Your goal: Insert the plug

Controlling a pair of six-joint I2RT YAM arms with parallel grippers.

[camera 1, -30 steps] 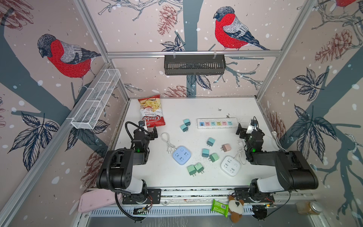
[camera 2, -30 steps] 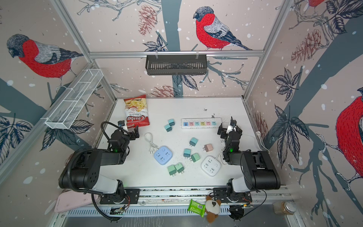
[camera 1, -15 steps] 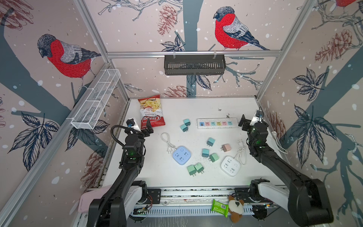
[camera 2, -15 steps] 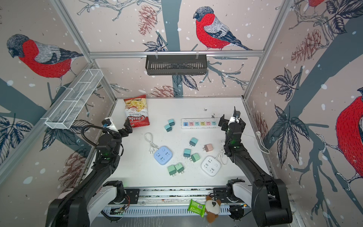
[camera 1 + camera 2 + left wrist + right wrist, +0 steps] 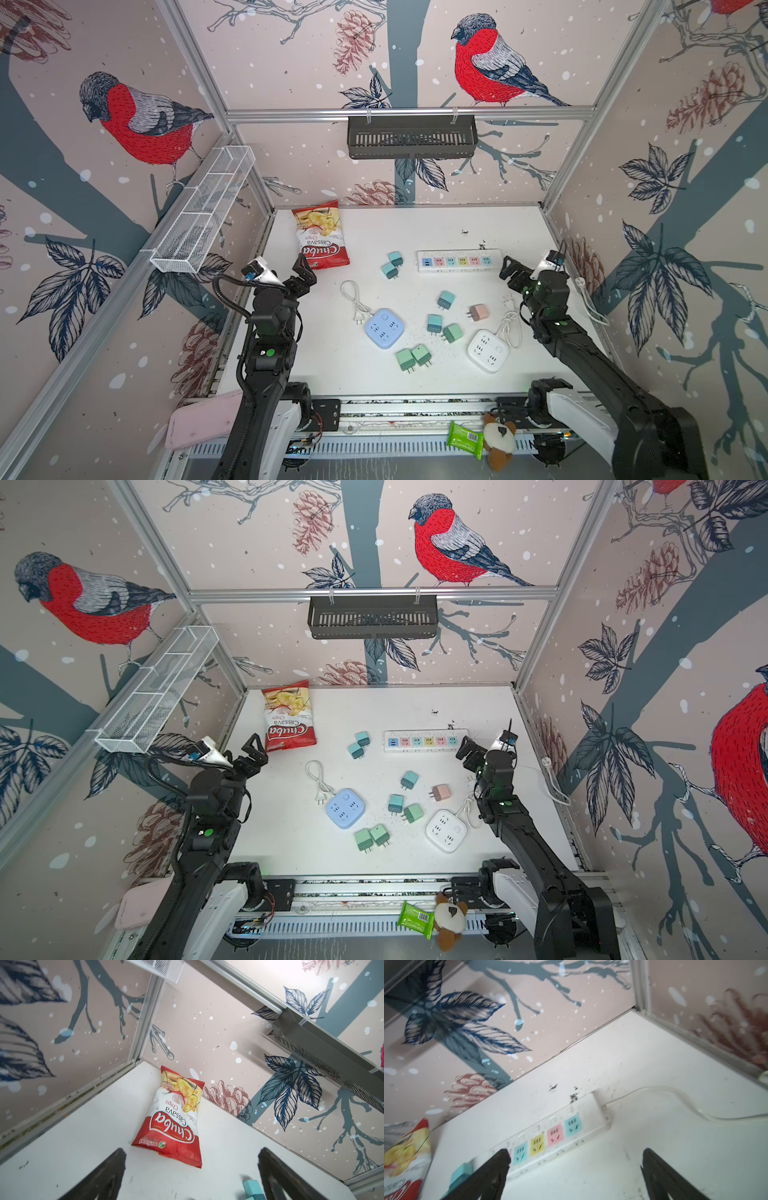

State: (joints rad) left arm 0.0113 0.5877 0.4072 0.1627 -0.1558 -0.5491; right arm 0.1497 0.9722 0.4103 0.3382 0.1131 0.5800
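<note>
Plugs (image 5: 445, 300) loose on table (image 5: 415, 224), none gripped. Right gripper (image 5: 508, 270): jaws wide, empty, just off right end of power strip (image 5: 459, 262). Left gripper (image 5: 305, 274): jaws wide, empty, well left of power strip, near chips bag (image 5: 320, 237). Teal plug pair (image 5: 391, 264) just left of power strip; pink plug (image 5: 478, 311) and rest on its near side.

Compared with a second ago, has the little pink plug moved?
No. The pink plug sits at the same spot, between the long power strip and the white cube socket.
</note>
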